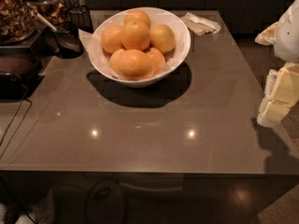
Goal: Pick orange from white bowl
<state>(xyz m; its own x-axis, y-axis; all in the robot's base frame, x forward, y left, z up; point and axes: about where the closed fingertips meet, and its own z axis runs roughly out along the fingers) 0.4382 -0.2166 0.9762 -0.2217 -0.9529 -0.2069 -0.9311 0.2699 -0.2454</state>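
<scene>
Your oranges (135,35) sit piled in the white bowl (183,43), which stands toward the far side of the table (196,125). A mesh cup (80,17) stands near its left. The gripper (276,99) hangs at the table's right edge, well apart from the bowl. It is spread open.

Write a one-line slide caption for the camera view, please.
White bowl piled with oranges on a grey-brown table; the gripper hangs at the right edge, away from the bowl.

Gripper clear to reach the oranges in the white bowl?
Probably yes: the gripper hangs at the right of the table, nothing stands between it and the white bowl, and the oranges are piled uncovered.
</scene>
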